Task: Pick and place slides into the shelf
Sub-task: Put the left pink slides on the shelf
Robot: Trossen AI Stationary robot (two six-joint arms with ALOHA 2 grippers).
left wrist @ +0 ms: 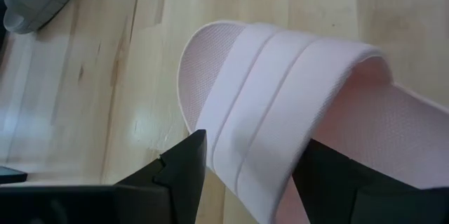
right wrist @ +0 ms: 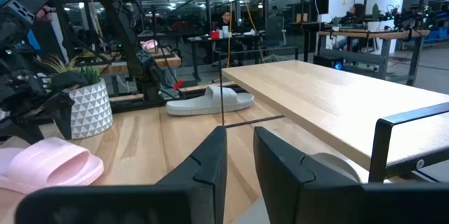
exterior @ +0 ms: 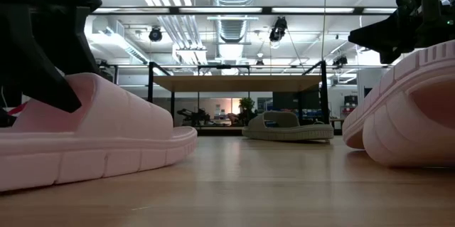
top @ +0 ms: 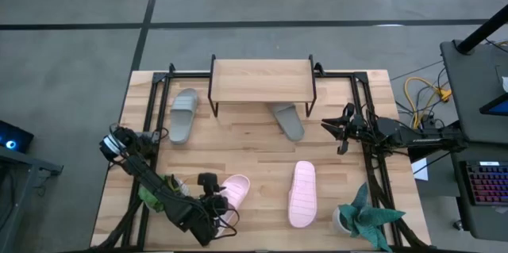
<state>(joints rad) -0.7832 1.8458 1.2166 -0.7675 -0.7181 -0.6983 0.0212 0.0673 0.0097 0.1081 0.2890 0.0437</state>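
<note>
One pink slide [top: 236, 192] lies sole down on the table at the near left. My left gripper [left wrist: 249, 171] is open and low over it, one finger on each side of its wide strap [left wrist: 280, 97]; I cannot tell whether they touch it. The other pink slide [top: 302, 193] lies near the middle. One grey slide [top: 184, 115] lies left of the shelf [top: 262, 81], and another [top: 287, 120] lies partly under its right end. My right gripper [top: 337, 132] is slightly open and empty, raised at the shelf's right.
A white patterned plant pot [top: 357, 220] stands at the near right corner, and a green plant [top: 155, 193] stands by the left arm. A black metal frame [top: 367, 110] borders the table. Bare wood lies between the two pink slides and the shelf.
</note>
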